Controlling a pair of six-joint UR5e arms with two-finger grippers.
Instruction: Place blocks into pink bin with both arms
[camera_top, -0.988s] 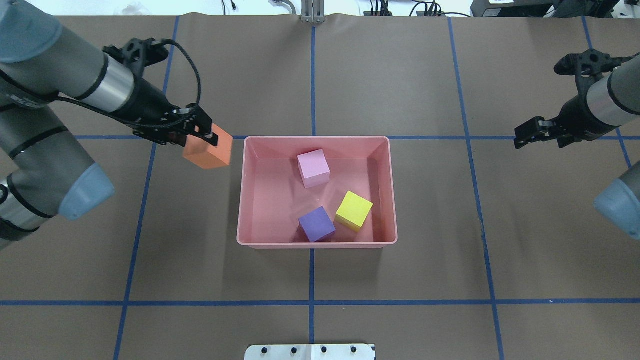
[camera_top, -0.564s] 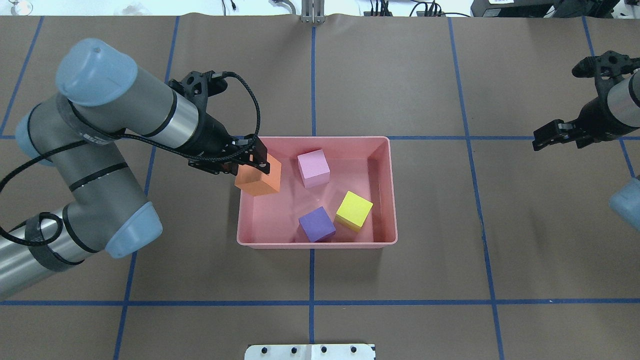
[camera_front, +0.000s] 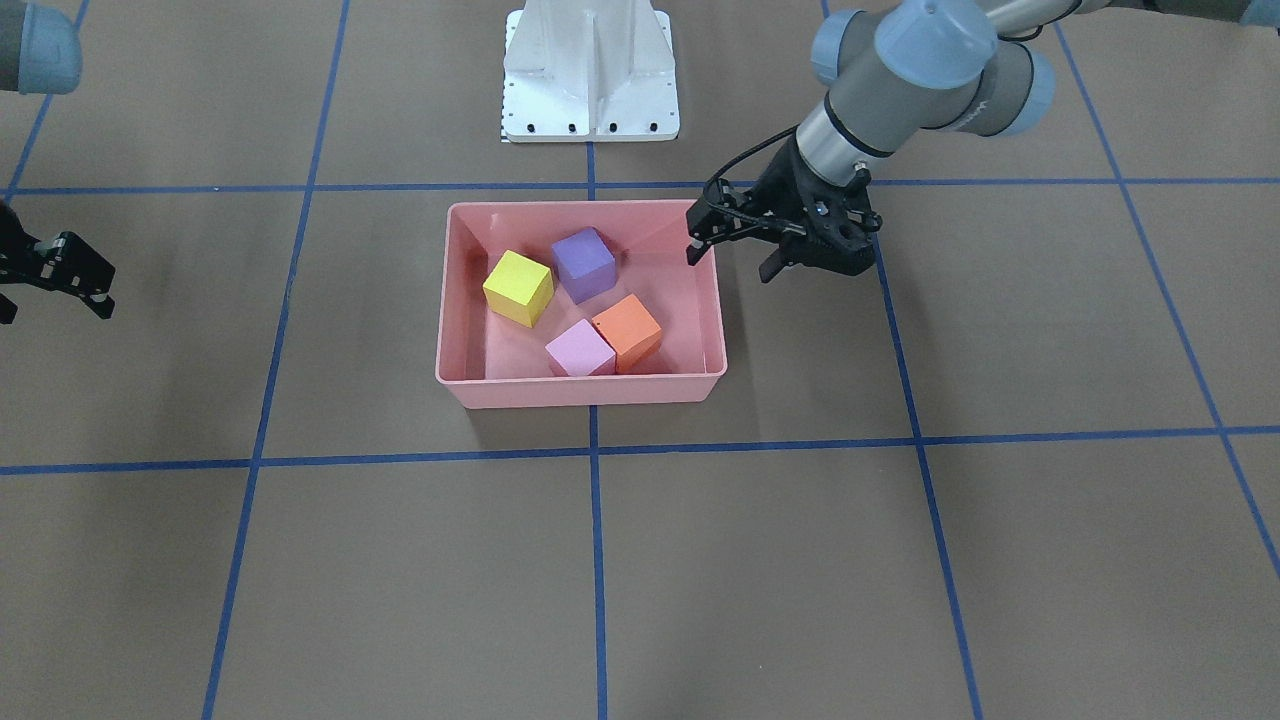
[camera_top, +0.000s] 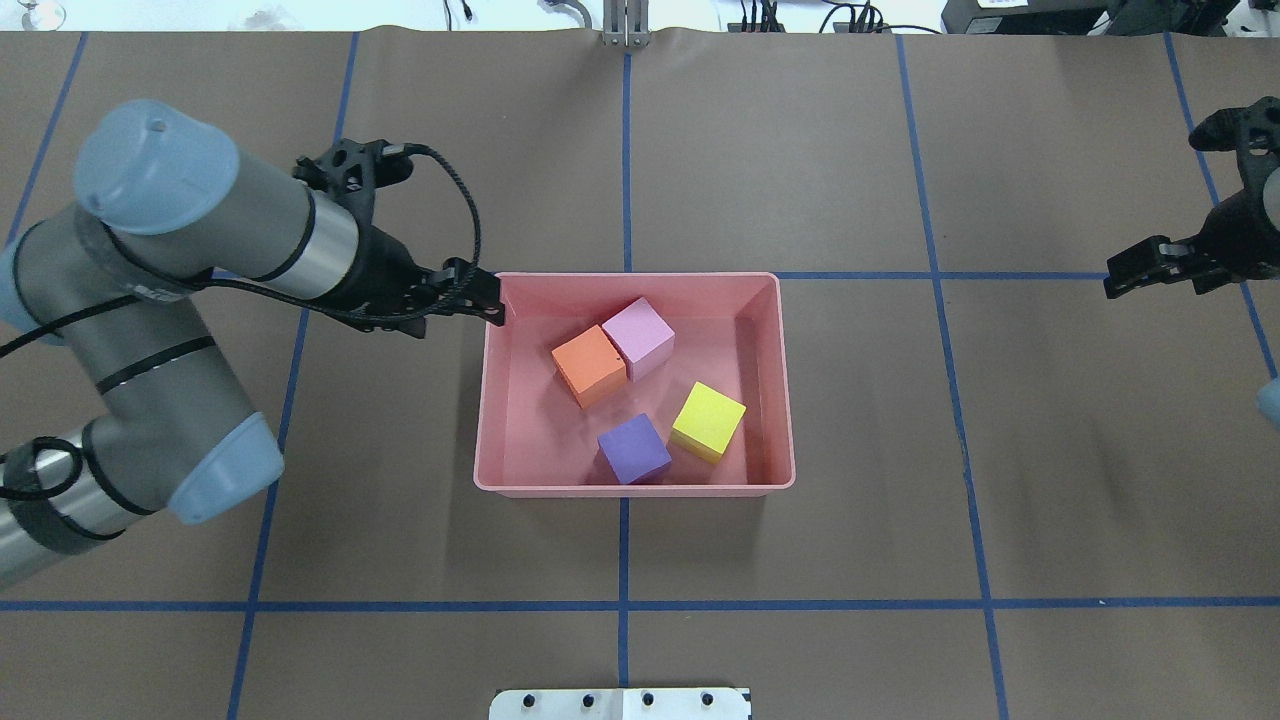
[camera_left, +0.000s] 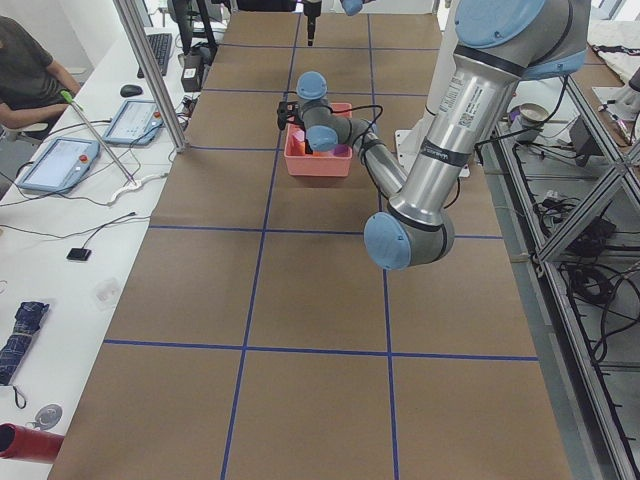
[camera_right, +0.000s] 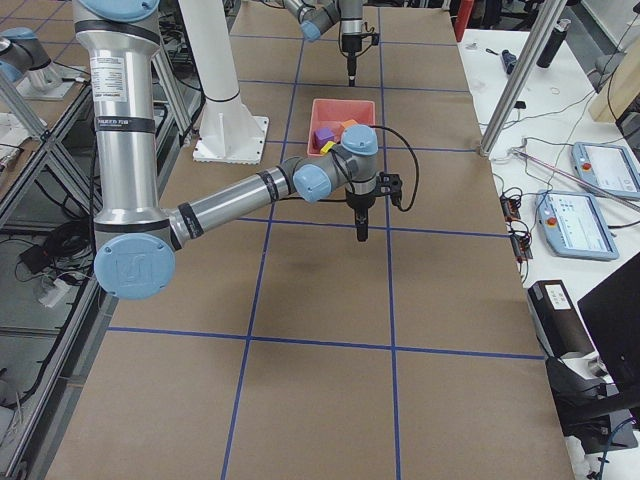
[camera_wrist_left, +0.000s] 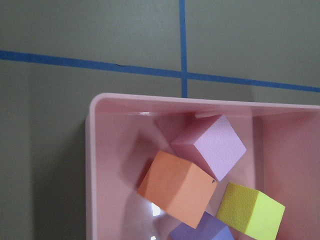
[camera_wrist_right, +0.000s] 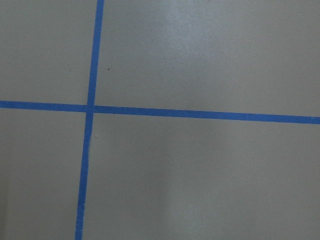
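The pink bin (camera_top: 700, 277) sits mid-table. All four blocks lie inside it: the orange (camera_top: 589, 365) touching the light pink (camera_top: 643, 338), and the purple (camera_top: 633, 448) beside the yellow (camera_top: 708, 421). The left wrist view shows the orange block (camera_wrist_left: 177, 190) and the pink block (camera_wrist_left: 212, 145) near the bin's corner (camera_wrist_left: 92, 150). My left gripper (camera_top: 472, 292) is open and empty, just outside the bin's left wall; the front view also shows it (camera_front: 730, 260). My right gripper (camera_top: 1140, 268) is open and empty, far to the right, over bare table.
The white pedestal base (camera_front: 590, 70) stands on the robot's side of the bin. Blue tape lines (camera_top: 626, 150) cross the brown table cover. Desks with tablets (camera_left: 60, 160) line the table's far side.
My left gripper carried the orange block over the bin's left wall, let it go and drew back left. The orange block now lies against the pink one, which turned slightly. My right arm moved farther right.
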